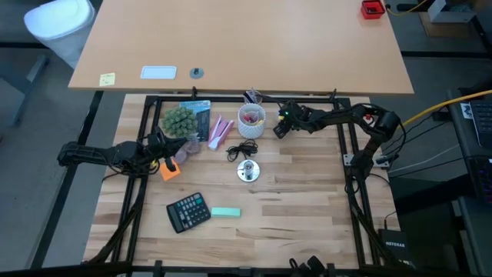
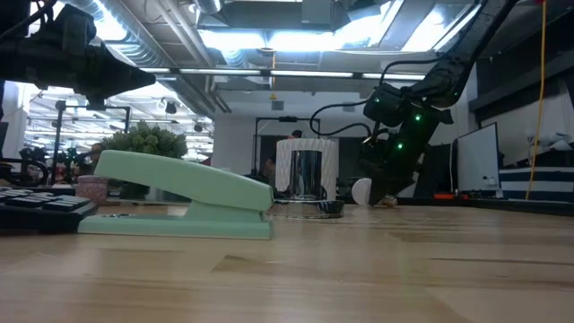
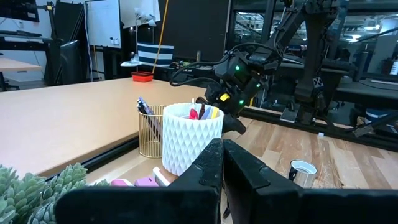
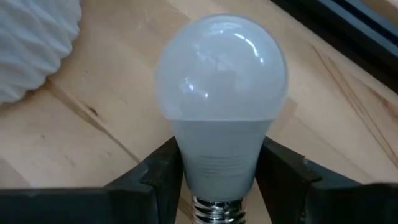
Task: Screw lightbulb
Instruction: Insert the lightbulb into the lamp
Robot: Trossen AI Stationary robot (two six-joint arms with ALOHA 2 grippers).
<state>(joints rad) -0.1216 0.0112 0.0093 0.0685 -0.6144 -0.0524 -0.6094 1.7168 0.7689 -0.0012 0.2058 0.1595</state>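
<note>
From above, the white cup [image 1: 251,119] has pens in it, and the right gripper [image 1: 279,129] reaches low right beside it; the bulb is hidden there. The left gripper [image 1: 160,146] waits by the plant [image 1: 178,121], fingers pinched together, empty. At table level the lightbulb [image 2: 361,191] peeks out beside the white cup. On the right wrist cam, both fingers [image 4: 163,171] press the lightbulb's [image 4: 221,81] neck; its base is cut off.

The only readable text is the brand name "NETGEAR" in pale letters on a small black box [image 1: 391,245] sitting off the desk's right edge near its front corner in the high view; the calculator's [image 1: 188,211] key markings are too small to read.
</note>
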